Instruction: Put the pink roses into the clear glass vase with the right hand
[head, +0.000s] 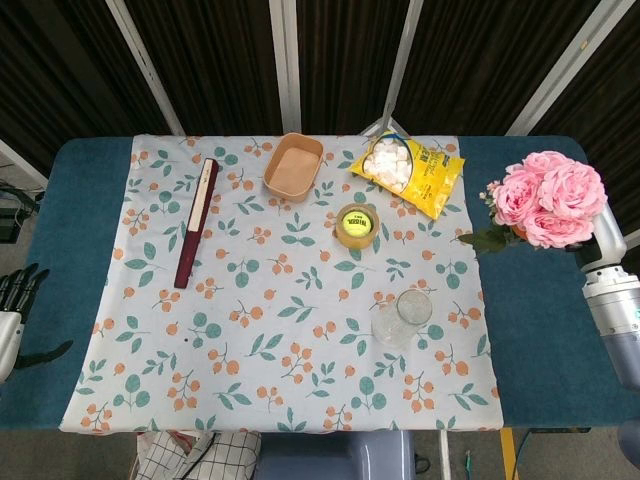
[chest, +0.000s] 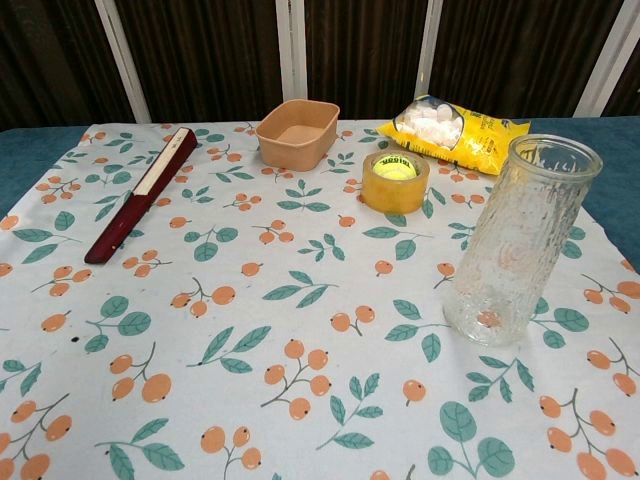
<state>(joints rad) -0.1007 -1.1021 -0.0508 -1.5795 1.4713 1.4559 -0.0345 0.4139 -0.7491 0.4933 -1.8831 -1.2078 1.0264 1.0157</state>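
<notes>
A bunch of pink roses (head: 547, 199) with green leaves hangs high over the table's right side in the head view, gripped by my right hand (head: 605, 243), which is mostly hidden behind the blooms. The clear glass vase (head: 403, 318) (chest: 520, 242) stands upright and empty on the floral cloth, to the lower left of the roses. My left hand (head: 17, 300) hangs at the far left edge with its dark fingers apart, holding nothing. The chest view shows neither hand and no roses.
On the floral cloth (head: 290, 290) lie a dark red folded fan (head: 196, 221), a tan bowl (head: 293, 166), a roll of tape (head: 357, 225) and a yellow bag of marshmallows (head: 409, 171). The blue tabletop (head: 530, 300) shows bare right of the cloth.
</notes>
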